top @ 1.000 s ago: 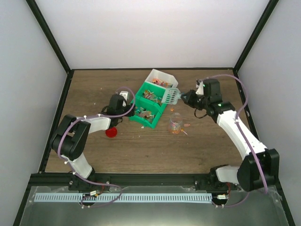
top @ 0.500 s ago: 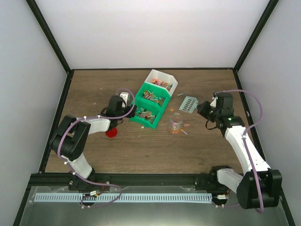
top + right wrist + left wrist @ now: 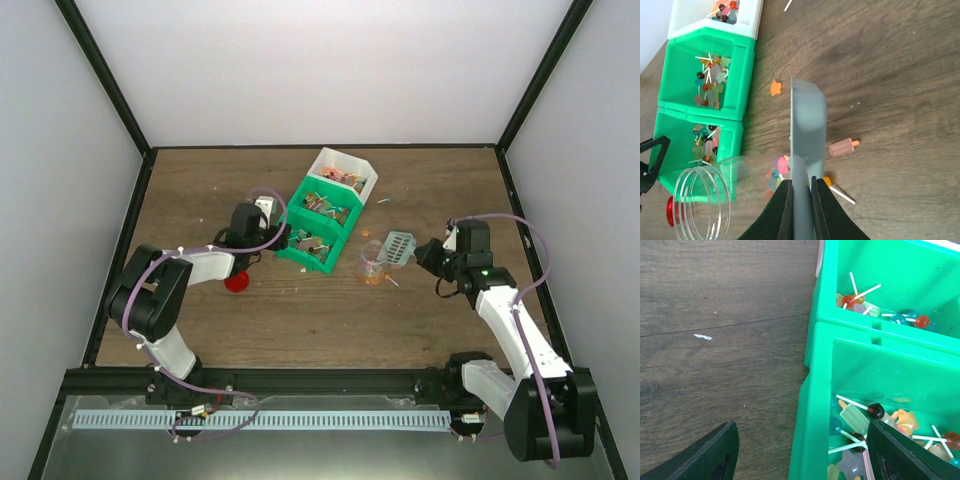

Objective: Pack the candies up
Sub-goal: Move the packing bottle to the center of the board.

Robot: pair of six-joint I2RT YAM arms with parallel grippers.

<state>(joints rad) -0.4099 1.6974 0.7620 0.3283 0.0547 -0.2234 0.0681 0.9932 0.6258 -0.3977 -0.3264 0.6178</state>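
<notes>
We see a dark, matt wood-grain counter (image 3: 715, 300), glossy green plastic bins (image 3: 820, 370), a clear, smooth plastic jar (image 3: 727, 175), a matt pale grey-blue plastic scoop (image 3: 807, 120) and glassy, translucent candies (image 3: 710, 85).

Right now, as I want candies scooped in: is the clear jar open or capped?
Open: the jar has a bare mouth, and the red lid lies apart from it.
</notes>
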